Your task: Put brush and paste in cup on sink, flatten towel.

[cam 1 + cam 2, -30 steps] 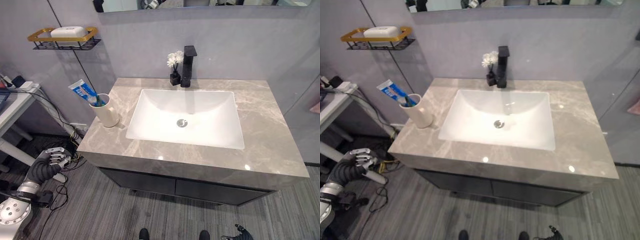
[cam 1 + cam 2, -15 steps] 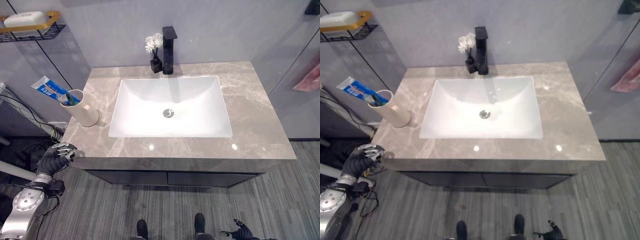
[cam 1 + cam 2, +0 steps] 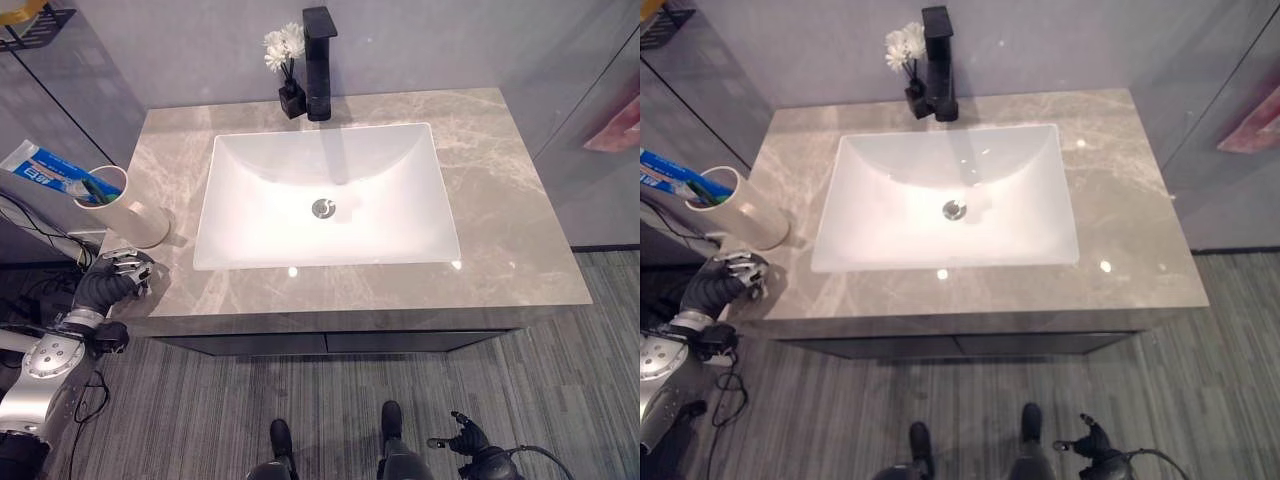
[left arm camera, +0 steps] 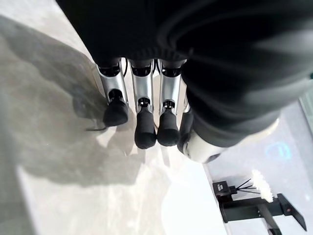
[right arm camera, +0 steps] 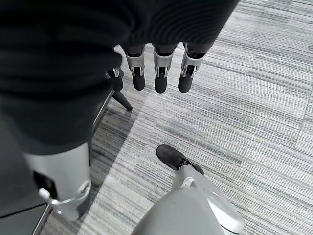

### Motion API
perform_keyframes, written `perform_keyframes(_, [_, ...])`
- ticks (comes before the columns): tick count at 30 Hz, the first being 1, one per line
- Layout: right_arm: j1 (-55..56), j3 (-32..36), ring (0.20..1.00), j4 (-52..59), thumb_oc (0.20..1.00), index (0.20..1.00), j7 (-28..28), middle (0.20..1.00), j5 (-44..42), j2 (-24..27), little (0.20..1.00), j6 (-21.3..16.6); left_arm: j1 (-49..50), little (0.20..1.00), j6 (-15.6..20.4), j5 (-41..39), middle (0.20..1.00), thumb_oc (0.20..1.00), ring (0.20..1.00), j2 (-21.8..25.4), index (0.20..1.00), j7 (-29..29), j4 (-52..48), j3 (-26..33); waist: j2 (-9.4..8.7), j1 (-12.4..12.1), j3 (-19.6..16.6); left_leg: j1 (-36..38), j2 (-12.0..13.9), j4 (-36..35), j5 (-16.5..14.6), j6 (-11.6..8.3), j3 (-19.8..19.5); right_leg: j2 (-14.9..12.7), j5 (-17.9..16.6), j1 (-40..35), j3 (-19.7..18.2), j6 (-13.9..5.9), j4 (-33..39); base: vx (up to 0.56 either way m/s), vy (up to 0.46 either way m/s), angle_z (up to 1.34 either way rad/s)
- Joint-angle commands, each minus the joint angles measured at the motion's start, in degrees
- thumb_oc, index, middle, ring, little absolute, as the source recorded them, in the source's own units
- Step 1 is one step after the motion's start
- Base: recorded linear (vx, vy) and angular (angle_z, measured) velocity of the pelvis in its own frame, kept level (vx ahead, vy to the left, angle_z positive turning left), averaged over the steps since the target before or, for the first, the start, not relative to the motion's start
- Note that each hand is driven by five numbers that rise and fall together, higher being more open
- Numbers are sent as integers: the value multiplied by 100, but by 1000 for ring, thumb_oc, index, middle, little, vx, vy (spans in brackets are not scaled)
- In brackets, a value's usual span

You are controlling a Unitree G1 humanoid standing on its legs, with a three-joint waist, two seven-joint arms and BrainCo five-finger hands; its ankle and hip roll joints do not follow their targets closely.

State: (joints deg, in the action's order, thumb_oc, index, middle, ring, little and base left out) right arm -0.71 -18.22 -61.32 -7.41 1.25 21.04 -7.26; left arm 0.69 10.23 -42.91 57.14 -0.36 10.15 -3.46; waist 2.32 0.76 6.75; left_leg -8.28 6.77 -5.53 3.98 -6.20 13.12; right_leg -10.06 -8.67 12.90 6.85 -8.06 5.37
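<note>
The toothpaste tube (image 3: 45,172) and what appears to be the toothbrush (image 3: 98,186) are seated in the cup (image 3: 125,209) on the table (image 3: 520,240), angled leftward. The left hand (image 3: 118,275), relaxed and empty, is positioned just below the cup. The right hand (image 3: 468,440) is hung low, open.

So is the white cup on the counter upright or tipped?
Upright: the white cup stands on the grey marble counter, mouth up, blue toothpaste tube sticking out.
</note>
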Motion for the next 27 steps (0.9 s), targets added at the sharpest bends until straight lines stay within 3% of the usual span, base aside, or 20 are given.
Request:
perform_keyframes(1, [-201, -124, 1000, 86, 1000, 1000, -76, 1000, -92, 93, 1000, -48, -342, 200, 189, -239, 200, 200, 200, 259, 200, 55, 90, 102, -94, 1, 168, -13, -30, 53, 211, 16, -214, -234, -379, -278, -76, -399, -37, 0, 0, 0])
perform_keyframes(12, [-213, -98, 1000, -135, 1000, 1000, -118, 1000, -101, 146, 1000, -21, -610, 200, 255, -192, 200, 200, 200, 484, 200, 229, 149, 208, -108, 9, 213, -11, 24, 53, 212, -5, -186, -196, -321, -241, -91, -390, -37, 0, 0, 0])
perform_keyframes(27, [-248, -113, 1000, -158, 1000, 1000, -82, 1000, -78, 109, 1000, -24, -591, 200, 329, 61, 200, 200, 200, 368, 200, 401, 319, 540, -181, -4, 252, -68, 40, 53, 210, -15, -133, -192, -342, -132, -118, -403, -37, 0, 0, 0])
